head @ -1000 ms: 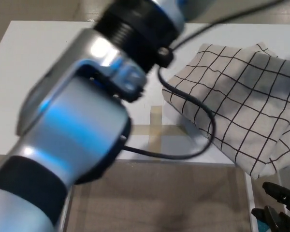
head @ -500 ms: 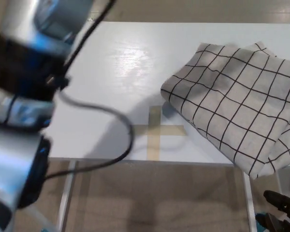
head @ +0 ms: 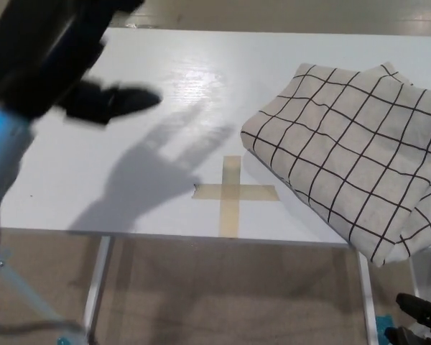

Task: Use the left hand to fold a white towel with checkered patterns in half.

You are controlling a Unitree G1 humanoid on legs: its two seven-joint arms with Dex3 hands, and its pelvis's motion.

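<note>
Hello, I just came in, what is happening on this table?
The robot's left hand hovers above the left part of the white table and holds nothing; it is blurred. The checkered towel lies doubled over itself at the table's right edge, beside a tape cross, and no hand touches it. Only the fingertips of the right hand show, below the table.

A robot test space or lab rather than a home: a plain white table on thin metal legs carries a tan tape cross near its near edge, with bare beige floor beneath.
</note>
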